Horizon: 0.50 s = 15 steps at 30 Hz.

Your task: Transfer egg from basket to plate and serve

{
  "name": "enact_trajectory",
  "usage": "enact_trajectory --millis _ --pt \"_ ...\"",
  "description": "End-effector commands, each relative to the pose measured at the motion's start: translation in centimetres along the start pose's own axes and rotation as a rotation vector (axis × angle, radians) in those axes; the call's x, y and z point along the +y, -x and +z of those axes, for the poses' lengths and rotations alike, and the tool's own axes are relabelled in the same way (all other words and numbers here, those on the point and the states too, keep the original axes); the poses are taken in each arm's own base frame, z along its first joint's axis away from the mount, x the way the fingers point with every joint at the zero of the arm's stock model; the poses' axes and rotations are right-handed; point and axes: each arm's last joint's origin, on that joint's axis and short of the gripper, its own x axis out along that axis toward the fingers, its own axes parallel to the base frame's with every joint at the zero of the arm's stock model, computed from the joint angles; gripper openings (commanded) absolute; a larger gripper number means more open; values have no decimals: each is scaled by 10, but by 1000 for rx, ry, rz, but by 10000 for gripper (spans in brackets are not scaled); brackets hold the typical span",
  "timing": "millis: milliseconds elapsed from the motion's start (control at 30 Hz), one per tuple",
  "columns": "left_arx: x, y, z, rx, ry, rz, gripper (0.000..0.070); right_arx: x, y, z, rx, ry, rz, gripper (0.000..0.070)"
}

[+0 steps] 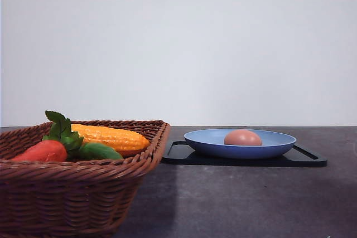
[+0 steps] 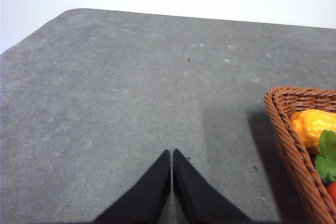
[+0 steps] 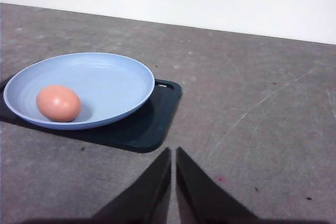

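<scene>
Egg sits in the blue plate, resting on the plate floor near its middle in the front view. From the right wrist camera the egg lies toward one side of the plate, close to the rim but inside it.

Plate rests on a black tray; tray corner shows past the plate edge in the right wrist view. Tray lies flat on the grey table.

Basket is at 9 o'clock from the plate in the front view, just beside the tray's near edge; can't tell whether they touch. Inside it: corn cob, red vegetable with green leaves, and a green item. No egg visible in the basket.

Right gripper: fingers pressed together, holding nothing, over bare table at roughly 4 o'clock from the plate, apart from the tray.

Left gripper: fingers also pressed together, nothing between them, over bare table. Basket corner with the corn shows off to its side, well apart from the fingertips.
</scene>
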Motion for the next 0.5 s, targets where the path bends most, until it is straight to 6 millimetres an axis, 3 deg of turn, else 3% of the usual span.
enact_trajectory --millis 0,467 --pt "1 -2 -9 38 0 5 0 0 0 -2 2 -11 -1 0" --pt "1 -2 -9 38 0 5 0 0 0 -2 2 -11 -1 0"
